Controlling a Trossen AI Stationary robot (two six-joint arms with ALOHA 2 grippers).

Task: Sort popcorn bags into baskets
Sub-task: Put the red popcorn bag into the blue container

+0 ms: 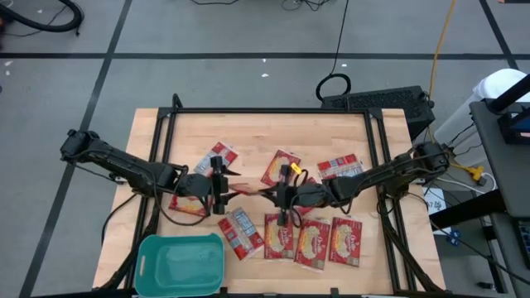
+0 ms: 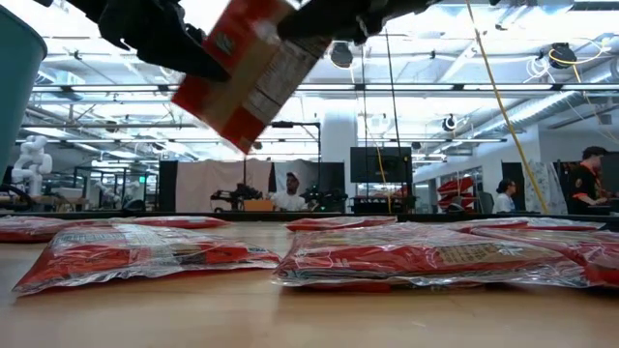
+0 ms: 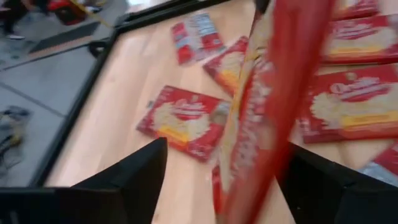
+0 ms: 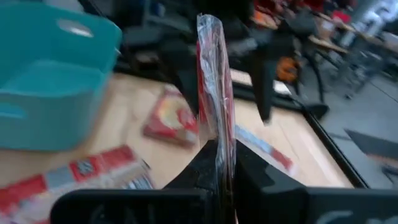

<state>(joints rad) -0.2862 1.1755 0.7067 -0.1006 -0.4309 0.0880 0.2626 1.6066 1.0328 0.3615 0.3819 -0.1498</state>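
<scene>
1. A handover between the two arms is judged to be the step in hand. One popcorn bag (image 1: 247, 189) is held in the air at the centre of the high view, between the two grippers.
2. The right gripper (image 1: 282, 197) is clamped on that bag; in the right wrist view the packet (image 4: 214, 93) stands edge-on, pinched between the dark fingers.
3. The left gripper (image 1: 217, 187) has its jaws spread wide, one finger (image 3: 134, 174) on either side of the bag's near end, and nothing is gripped by it.
4. For a clean transfer, the left jaws should be closed on the flat face of the packet — not on the crimped seam — before the right grip is released.
5. The packet should then be carried to the basket (image 1: 180, 263), which sits at the lower left of the high view, near the table's front edge.
6. Materials: the bags are flat rectangles of glossy red film with a yellow-cream picture and white lettering. The film is thin and wrinkled and will probably flex when held by one end.
7. The basket is teal moulded plastic with rounded corners and a handle slot, and appears rigid.
8. The remaining popcorn bags (image 1: 315, 242) lie flat on the pale wooden table (image 1: 149, 132) — most in the lower centre of the high view, some overlapping.
</scene>
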